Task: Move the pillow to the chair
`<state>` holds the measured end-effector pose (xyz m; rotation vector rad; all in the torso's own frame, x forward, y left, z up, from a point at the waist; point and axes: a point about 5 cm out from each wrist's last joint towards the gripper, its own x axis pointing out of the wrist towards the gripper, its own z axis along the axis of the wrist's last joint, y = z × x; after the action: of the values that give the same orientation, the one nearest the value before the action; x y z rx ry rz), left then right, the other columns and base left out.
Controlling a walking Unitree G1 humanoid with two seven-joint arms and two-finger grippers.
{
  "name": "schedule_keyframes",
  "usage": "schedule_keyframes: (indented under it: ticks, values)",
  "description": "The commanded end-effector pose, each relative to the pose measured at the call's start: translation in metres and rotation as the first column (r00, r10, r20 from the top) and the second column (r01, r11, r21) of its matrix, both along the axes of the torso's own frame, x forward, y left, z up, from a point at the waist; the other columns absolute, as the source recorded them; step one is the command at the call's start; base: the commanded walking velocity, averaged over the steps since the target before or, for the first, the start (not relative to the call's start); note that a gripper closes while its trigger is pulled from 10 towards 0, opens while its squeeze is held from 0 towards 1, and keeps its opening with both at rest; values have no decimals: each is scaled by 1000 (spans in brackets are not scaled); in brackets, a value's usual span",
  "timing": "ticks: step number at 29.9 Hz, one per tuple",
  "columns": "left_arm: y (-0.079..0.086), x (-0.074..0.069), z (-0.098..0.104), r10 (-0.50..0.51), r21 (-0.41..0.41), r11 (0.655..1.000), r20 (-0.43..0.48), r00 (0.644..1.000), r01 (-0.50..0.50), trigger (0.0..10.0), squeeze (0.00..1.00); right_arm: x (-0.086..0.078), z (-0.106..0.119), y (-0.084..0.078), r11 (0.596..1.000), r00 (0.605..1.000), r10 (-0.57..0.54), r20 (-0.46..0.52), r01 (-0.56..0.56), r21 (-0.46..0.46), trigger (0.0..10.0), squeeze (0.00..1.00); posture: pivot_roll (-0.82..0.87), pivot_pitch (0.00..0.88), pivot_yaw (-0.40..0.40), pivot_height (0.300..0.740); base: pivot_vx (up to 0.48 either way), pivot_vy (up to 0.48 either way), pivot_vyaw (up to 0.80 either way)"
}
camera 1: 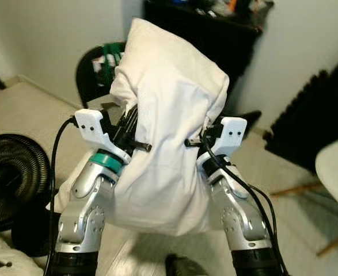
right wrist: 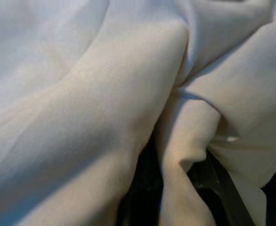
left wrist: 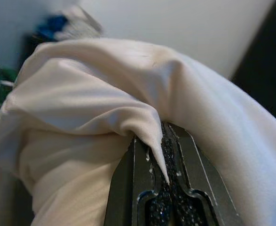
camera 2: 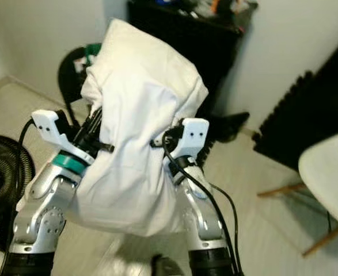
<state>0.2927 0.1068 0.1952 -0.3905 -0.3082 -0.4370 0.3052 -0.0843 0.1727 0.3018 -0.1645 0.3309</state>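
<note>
The big white pillow is up in the air, held between the two silver arms in front of the robot. It stands tall and hangs down a bit at the bottom.

The left claw is on the left side of the pillow. Its two black fingers are close together, and a fold of the pillow cloth is pinched between them. The right claw is pushed into the right side of the pillow. Soft white cloth is bunched up over its dark fingers, so you cannot tell if they are wide or tight.

Behind the pillow, to its left, is a black chair with something green on it. Right behind the pillow stands a tall black cabinet against the wall. Far to the left of the pillow, on the floor, is a round black fan. To the right of the pillow is a white chair with wooden legs.
</note>
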Motion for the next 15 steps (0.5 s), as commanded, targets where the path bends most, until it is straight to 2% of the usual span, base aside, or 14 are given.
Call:
schedule_keyframes:
  ticks: [1,6,15]
  values:
    - [-22,-4,3,-103,24,994,17,995,103,10000,0,-8,14,27,994,993,102,66,-104,30,10000,0,-11,63,50,740,0,0,-800]
    - [-20,-3,-12,-72,122,990,-28,997,75,10000,0,-8,9,26,995,994,97,54,-97,7,10000,0,-12,69,49,740,0,0,-800]
    - [-21,-6,-22,-72,156,985,-47,996,79,10000,0,-11,4,25,995,995,97,37,-96,-10,10000,0,-16,69,46,740,0,0,-800]
